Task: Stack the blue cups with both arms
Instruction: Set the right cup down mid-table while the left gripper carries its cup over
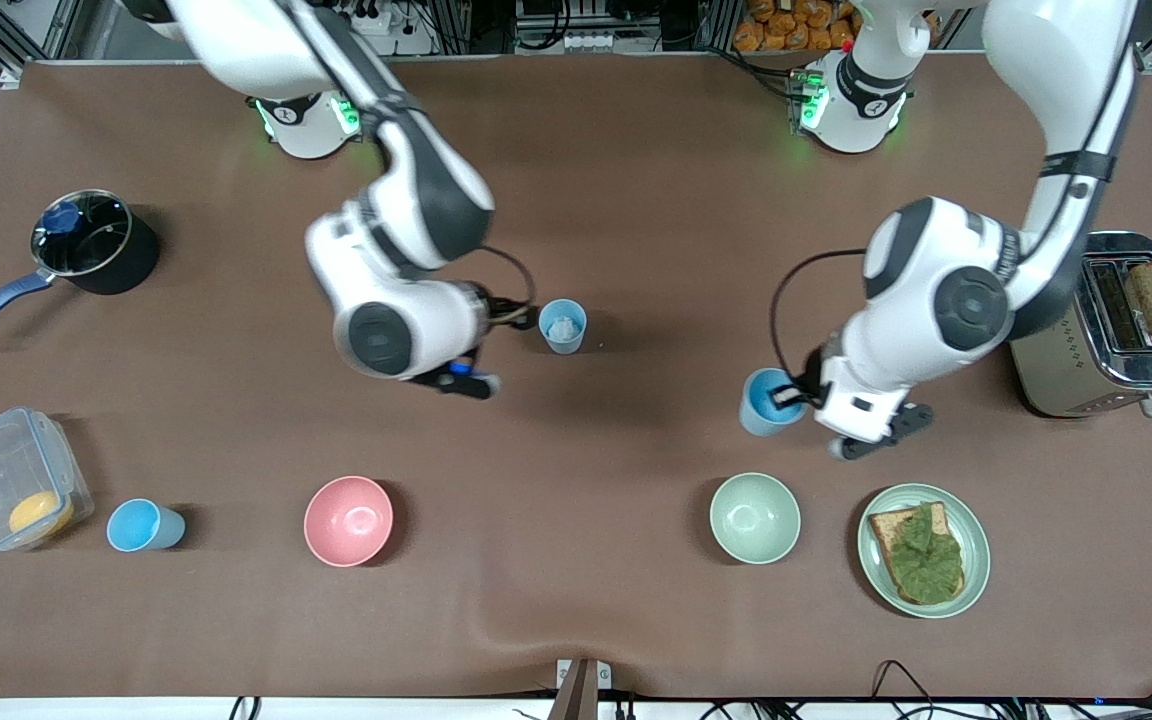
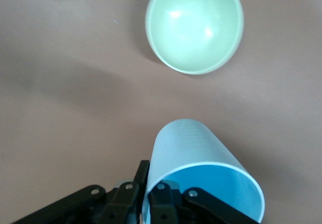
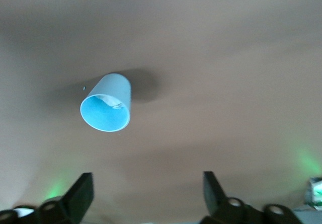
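We see the left gripper [image 1: 794, 396] clamped on a light-blue plastic tumbler's [image 1: 763, 402] rim; the right gripper [image 3: 146, 196] hangs spread beside another light-blue tumbler [image 1: 563, 325].

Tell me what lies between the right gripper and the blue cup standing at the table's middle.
Nothing: only bare brown table. In the right wrist view, the open right gripper faces the blue cup with an unobstructed stretch between them.

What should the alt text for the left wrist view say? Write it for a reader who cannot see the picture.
The left gripper grips the rim of a light-blue cup, one finger inside it and one outside, over the brown table. A pale green bowl sits on the table close by.
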Controlling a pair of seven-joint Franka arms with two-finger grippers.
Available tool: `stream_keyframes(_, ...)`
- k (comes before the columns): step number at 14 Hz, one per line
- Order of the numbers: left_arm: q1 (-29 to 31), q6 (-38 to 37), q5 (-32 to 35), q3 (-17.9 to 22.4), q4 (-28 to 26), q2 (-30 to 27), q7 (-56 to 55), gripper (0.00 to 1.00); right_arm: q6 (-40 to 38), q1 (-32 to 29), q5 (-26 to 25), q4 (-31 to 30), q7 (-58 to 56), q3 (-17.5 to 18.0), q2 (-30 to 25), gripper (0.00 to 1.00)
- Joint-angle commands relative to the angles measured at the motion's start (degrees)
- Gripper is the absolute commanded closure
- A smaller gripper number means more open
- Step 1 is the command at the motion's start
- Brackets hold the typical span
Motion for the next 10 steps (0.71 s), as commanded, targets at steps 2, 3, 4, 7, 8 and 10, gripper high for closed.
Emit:
stream_keyframes(2, -8.3, -0.7, 1.6, 0.0, 5.6, 4.0, -10.2, 1.0, -3.4, -8.9, -9.4, 0.5, -0.8, 0.6, -4.1, 0.0)
stream_keyframes(3, -10.9, -0.7, 1.6, 0.0, 5.6, 4.4, -11.5, 1.0, -3.5, -11.1, -11.1, 0.5, -2.2, 0.5, -4.3, 0.0)
stream_keyframes(4, -13.4, -0.7, 1.5, 0.0, 5.6, 4.8, -13.1, 1.0, -3.5, -13.7, -12.2, 0.5, -5.5, 0.5, -4.3, 0.0)
stream_keyframes(7, -20.5, -0.1, 1.6, 0.6, 6.0, 7.2, -19.6, 1.0, -3.4, -20.2, -15.2, 0.5, -20.2, 0.5, -4.3, 0.0)
stream_keyframes(8, -22.0, -0.1, 1.7, 0.8, 6.3, 7.6, -20.9, 1.0, -3.3, -21.6, -15.2, 0.6, -23.5, 0.5, -4.2, 0.0)
stream_keyframes(10, -24.0, 0.0, 3.0, 0.8, 6.3, 8.5, -21.9, 1.0, -3.0, -24.0, -16.3, 0.6, -29.4, 0.5, -4.3, 0.0)
